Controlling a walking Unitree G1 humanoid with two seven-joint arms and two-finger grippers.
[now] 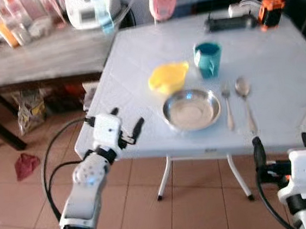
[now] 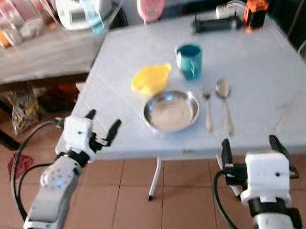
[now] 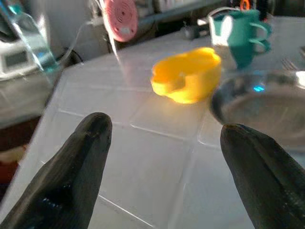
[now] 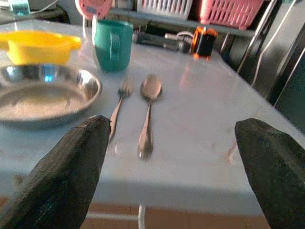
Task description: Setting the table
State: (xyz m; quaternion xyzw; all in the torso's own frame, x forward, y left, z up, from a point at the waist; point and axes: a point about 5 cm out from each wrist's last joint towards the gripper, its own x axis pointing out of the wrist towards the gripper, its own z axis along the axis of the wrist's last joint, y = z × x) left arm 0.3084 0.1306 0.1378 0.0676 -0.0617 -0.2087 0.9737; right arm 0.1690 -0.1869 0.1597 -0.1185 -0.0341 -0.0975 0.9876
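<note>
1. The right gripper (image 2: 250,147) hung nearest the camera, just off the near edge of the pale table (image 1: 280,79), its two black fingers spread wide apart and clamped on nothing.
2. The left gripper (image 1: 126,124) hovered at the table's near left corner, fingers likewise parted and empty, touching nothing that could be made out.
3. On the table just beyond the right gripper lay a fork (image 4: 117,107) and a spoon (image 4: 148,112), side by side and handles toward the near edge, the fork closer to the steel plate (image 1: 191,109).
4. The steel plate sat flat near the table's front edge, empty, between the two grippers' lines of sight.
5. A yellow bowl (image 1: 168,77) stood just behind the plate to its left, and a teal mug (image 1: 208,59) stood upright just beside the bowl, behind the cutlery.
6. At the far edge lay a black device (image 1: 230,22) and an orange-and-black object (image 1: 270,9); what they were could not be told.
7. Left of the table stood a wooden bench (image 1: 32,61) with blurred clutter, and a red cloth (image 1: 26,164) lay on the tiled floor (image 1: 196,208).
</note>
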